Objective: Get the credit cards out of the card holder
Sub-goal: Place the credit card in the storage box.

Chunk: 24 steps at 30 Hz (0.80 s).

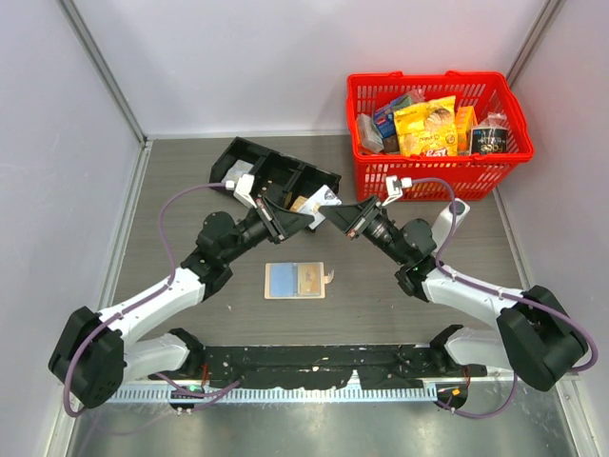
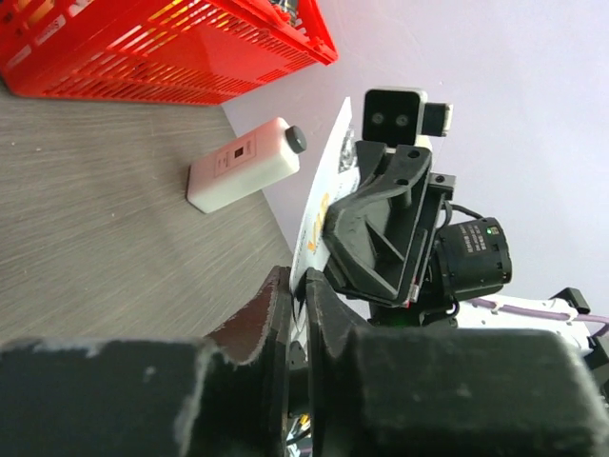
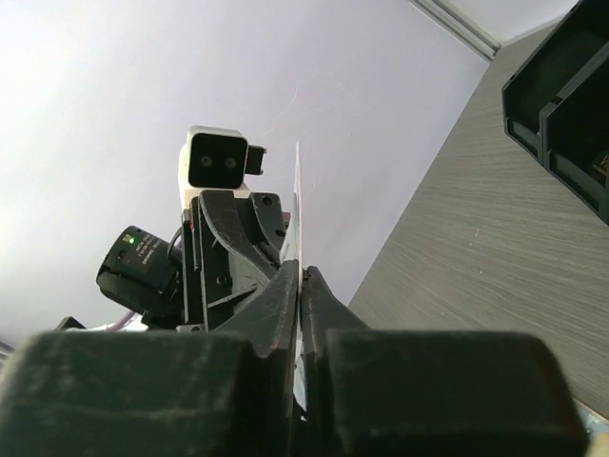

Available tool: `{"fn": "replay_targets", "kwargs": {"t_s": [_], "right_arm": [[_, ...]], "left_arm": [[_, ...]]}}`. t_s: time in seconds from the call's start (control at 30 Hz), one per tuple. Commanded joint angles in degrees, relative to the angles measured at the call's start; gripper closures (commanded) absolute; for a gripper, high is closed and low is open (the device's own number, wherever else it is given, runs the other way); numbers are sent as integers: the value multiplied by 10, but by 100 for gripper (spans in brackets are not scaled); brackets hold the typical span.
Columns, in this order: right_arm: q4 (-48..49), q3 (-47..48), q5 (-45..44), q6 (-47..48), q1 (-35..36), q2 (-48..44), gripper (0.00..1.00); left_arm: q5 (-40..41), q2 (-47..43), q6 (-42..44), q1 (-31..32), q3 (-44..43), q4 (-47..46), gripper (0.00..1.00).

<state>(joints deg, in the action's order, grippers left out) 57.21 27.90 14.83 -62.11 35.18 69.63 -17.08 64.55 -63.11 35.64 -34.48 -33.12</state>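
Nearest the arm bases, the card holder [image 1: 295, 281] lies opened flat on the counter [image 1: 171, 181], with a pale blue face on one half and a yellowish one on the other. Whether those faces are cards in their pockets is hard to tell from above.

Just beyond the card holder and raised above it, both tools meet on one white credit card [image 2: 322, 195]. The right tool [image 3: 300, 276] is clamped tight on one edge of it. The left tool [image 2: 297, 286] has its jaws together on the opposite edge, and it seems to grip only a narrow strip.

The main risk is in this handover. If the arms draw apart while both are clamped, the thin plastic can bow and spring out of one pair of jaws. If the right tool lets go while the left has only that shallow bite, the smooth card can pivot or slip free.

A falling card could land back on the card holder. It could also slide farther off into the black tray [image 1: 249, 157] beyond it and mix with the things there. The red basket [image 1: 428, 181], farther still from the card holder, looks out of reach of a drop.

Nothing pins the card holder, so pulling another card from it may drag it along.
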Motion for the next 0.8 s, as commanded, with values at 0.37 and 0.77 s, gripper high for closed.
{"fn": "replay_targets", "kwargs": {"t_s": [0.37, 0.77], "right_arm": [[-396, 95, 125, 261, -94, -133, 37], [-518, 225, 337, 447, -103, -92, 38]], "left_arm": [[-247, -22, 204, -100, -106, 234, 100], [-405, -25, 437, -99, -237, 509, 100]]}}
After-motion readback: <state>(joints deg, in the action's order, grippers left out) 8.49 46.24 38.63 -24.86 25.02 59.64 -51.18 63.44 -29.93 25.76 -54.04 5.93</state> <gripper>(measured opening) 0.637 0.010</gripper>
